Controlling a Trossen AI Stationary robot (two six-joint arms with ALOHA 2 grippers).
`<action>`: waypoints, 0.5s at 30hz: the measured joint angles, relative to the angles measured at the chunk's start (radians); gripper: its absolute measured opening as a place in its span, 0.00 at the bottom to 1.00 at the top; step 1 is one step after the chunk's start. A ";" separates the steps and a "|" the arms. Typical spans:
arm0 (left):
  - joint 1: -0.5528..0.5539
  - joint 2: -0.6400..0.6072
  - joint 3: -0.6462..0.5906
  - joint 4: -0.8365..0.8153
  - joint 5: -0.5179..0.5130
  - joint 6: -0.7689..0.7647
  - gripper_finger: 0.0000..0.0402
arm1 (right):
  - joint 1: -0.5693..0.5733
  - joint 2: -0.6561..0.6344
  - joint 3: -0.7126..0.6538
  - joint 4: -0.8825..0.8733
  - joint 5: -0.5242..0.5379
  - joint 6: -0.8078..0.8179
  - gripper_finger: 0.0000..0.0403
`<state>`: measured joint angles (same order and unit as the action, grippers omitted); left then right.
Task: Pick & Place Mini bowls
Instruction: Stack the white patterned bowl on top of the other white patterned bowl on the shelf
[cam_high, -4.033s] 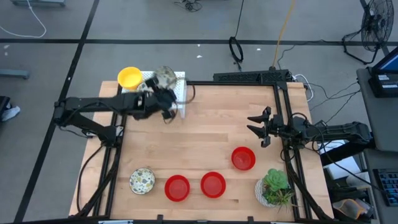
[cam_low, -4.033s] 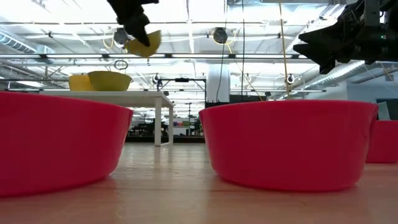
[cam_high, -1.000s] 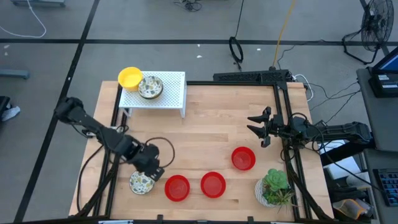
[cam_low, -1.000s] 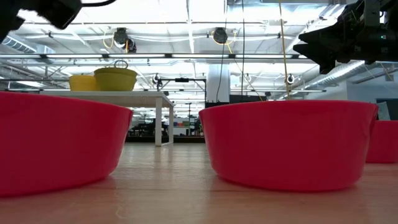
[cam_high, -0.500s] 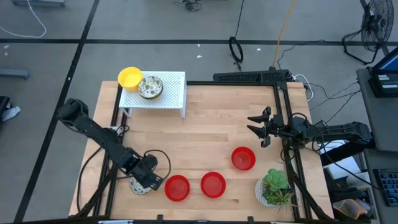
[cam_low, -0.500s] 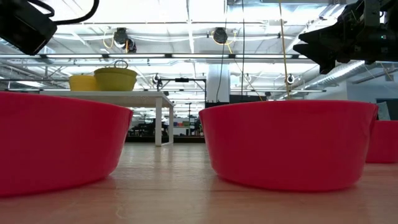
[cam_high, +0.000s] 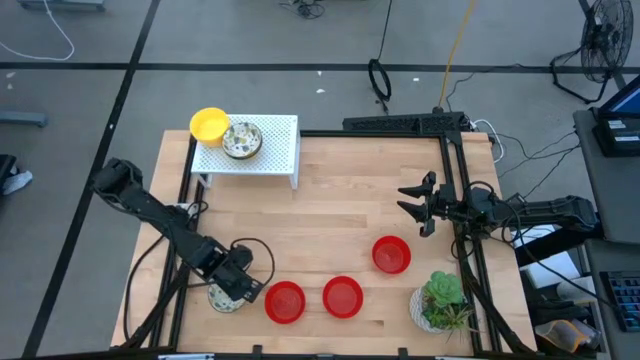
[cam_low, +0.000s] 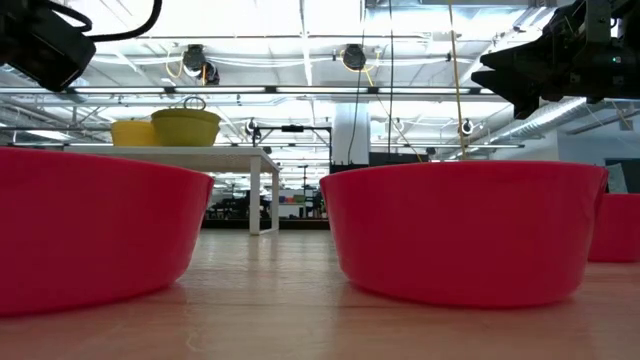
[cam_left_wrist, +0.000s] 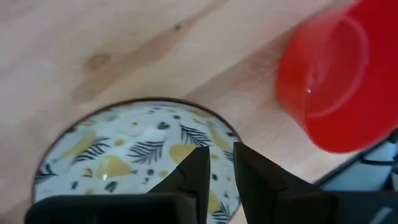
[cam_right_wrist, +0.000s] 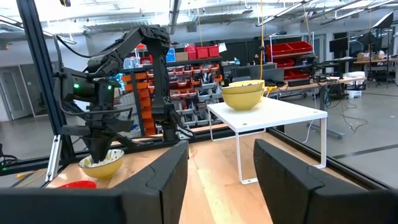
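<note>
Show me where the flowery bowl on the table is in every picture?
High view: flowery bowl, front left, under the left tool.
Low view: not in it.
Left wrist view: bowl, below the fingers.
Right wrist view: bowl, far left, under the left arm.
Shared landmark: the neighbouring red bowl.

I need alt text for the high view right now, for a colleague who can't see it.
Overhead view of a wooden table: the left gripper is over a patterned bowl near the front edge, beside three red bowls. A white shelf at the back holds a yellow bowl and another patterned bowl; the right gripper waits open, with a potted plant nearby.
</note>
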<state>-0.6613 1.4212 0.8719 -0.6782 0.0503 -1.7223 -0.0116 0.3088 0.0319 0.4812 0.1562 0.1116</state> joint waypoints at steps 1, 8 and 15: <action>0.000 0.000 0.000 0.006 0.000 -0.003 0.19 | 0.000 0.000 0.000 0.000 0.000 0.000 0.42; 0.006 0.000 0.000 0.029 0.001 -0.014 0.46 | 0.000 0.000 0.000 0.000 0.000 0.000 0.42; 0.024 0.000 0.000 0.032 -0.013 -0.101 0.64 | 0.000 0.000 0.000 0.000 0.000 0.000 0.42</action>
<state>-0.6370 1.4212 0.8719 -0.6460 0.0372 -1.8231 -0.0116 0.3088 0.0321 0.4812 0.1563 0.1112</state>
